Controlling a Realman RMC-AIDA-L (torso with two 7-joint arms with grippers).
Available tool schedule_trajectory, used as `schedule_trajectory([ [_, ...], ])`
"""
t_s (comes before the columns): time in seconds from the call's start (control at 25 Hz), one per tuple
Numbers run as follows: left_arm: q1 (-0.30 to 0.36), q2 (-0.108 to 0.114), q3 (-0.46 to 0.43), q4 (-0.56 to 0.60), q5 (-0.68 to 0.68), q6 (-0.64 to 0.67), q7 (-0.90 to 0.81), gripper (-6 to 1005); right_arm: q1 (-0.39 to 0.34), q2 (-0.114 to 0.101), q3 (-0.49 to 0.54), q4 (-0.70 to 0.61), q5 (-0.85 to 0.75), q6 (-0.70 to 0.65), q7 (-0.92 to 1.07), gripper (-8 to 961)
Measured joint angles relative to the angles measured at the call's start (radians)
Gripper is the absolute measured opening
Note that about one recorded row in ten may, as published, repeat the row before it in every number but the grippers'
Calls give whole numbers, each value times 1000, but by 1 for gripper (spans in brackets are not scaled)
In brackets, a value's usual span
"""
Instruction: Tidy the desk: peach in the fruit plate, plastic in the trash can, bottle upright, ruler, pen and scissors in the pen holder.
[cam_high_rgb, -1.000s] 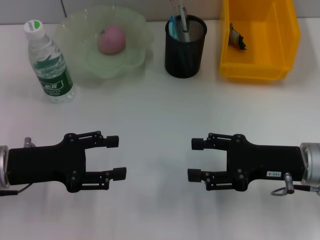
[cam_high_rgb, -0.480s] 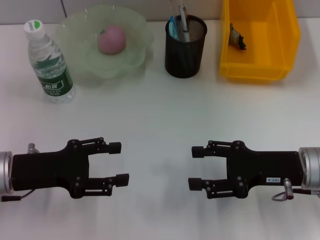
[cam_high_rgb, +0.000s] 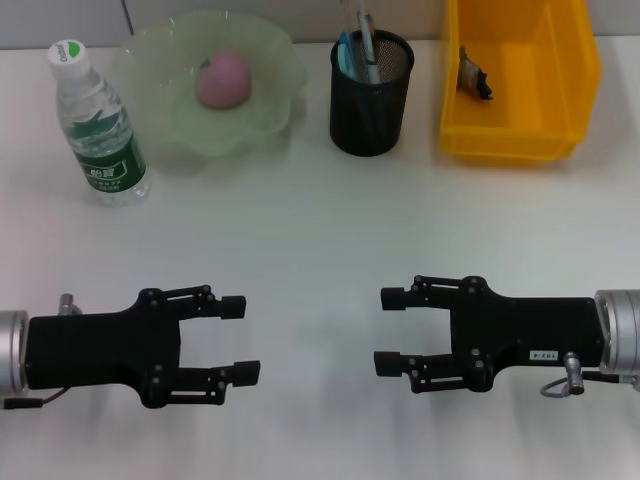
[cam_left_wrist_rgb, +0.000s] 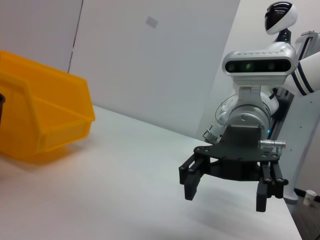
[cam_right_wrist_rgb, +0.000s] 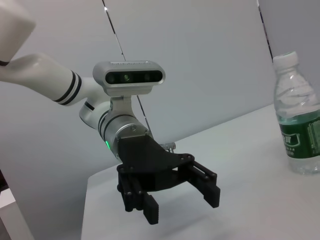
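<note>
From the head camera, the peach (cam_high_rgb: 222, 78) sat in the fruit plate (cam_high_rgb: 150, 62), the bottle (cam_high_rgb: 98, 126) stood upright at the far left of the bench (cam_high_rgb: 320, 230), the pen holder (cam_high_rgb: 370, 95) held what looked like the pen and other long items, though the ruler and scissors could not be told apart among them, and a crumpled scrap of plastic (cam_high_rgb: 474, 74) lay inside the yellow trash can (cam_high_rgb: 520, 130). The left pincer (cam_high_rgb: 240, 338) and the right pincer (cam_high_rgb: 385, 330) hovered low over the near part of the bench, tips facing each other and well apart, both spread wide and holding nothing. Judging from that layout, every item was already in place, so the step in hand seemed to be parking the arms; doing it well would mean drawing both back level and clear of each other, without sweeping toward the bottle. From the left wrist camera, the right pincer (cam_left_wrist_rgb: 231, 185) showed with its fingers apart and empty above bare bench, the trash can (cam_left_wrist_rgb: 40, 125) beyond. From the right wrist camera, the left pincer (cam_right_wrist_rgb: 177, 200) likewise hung open and empty, with the bottle (cam_right_wrist_rgb: 299, 125) standing upright nearby.
</note>
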Motion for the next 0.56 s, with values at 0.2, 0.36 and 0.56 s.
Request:
schedule_trajectory([
  [0.2,-3,0,0,-1,0,-2,0,798,0,1,3,0,1,3,-11,795],
  [0.36,-3,0,0,-2,0,-3,0,797,-2,2,4,-1,3,3,-16,795],
  [0.56,-3,-1,0,-2,0,-4,0,797,-3,2,4,-1,4,3,-16,795],
])
